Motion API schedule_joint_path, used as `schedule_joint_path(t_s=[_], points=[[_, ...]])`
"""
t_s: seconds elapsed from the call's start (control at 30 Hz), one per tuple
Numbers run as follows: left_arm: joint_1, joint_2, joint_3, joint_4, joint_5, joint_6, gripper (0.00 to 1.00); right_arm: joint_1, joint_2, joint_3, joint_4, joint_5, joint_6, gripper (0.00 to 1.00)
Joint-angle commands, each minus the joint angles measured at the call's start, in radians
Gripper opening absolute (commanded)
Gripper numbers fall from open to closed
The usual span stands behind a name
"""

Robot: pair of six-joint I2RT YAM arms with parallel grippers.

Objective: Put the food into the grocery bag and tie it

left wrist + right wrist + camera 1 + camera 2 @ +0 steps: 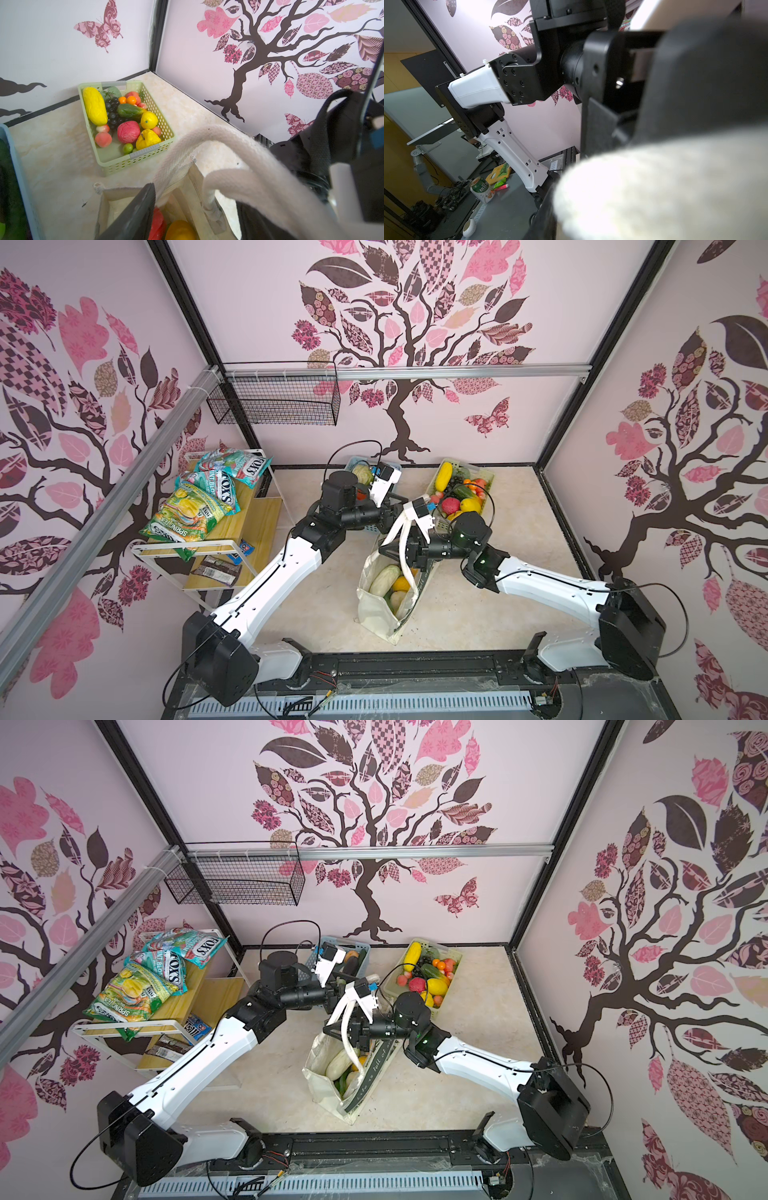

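Closest to the lens, a cream strap fills the right wrist view as a pale blur under a dark finger. The right gripper has its jaws closed on this strap, above the mouth of the grocery bag. The left gripper opposite has its jaws apart: both fingers show in the left wrist view, and the strap loops cross the gap without being pinched.

The bag stands in the middle of the counter, between the two arms, mouth open, with a pale melon and yellow pieces inside. Much food lies in the green basket near the back wall, and more in the blue basket.

I judge the main risk so: only one side holds a strap, so a pull by the right arm may tip the soft bag and let round pieces roll out. A knot made now would close the bag with food outside. The two wrists are very near and may knock each other.

The counter is smooth, with a pale beige stone pattern. The walls are light pink with dark tree decals. A wire basket hangs on a rail, and a wooden shelf with snack packets stands on the left.
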Motion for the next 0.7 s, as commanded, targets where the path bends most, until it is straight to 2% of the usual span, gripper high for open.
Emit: schedule_joint_path(t_s=[0.0,0.17,0.37,0.67], points=[[-0.029,0.000,-0.052,0.050,0.019,-0.018,0.63,0.007,-0.066,0.035,0.042,0.023,-0.020,0.26],[-0.044,0.027,-0.043,0.084,0.039,-0.043,0.63,0.000,-0.095,0.015,0.088,0.063,0.039,0.26],[-0.037,0.011,-0.088,0.079,-0.021,-0.051,0.49,-0.002,-0.159,-0.007,0.046,0.167,0.050,0.26],[-0.011,-0.103,-0.229,0.201,-0.082,-0.135,0.30,-0.009,-0.208,-0.016,-0.079,0.275,0.020,0.26]])
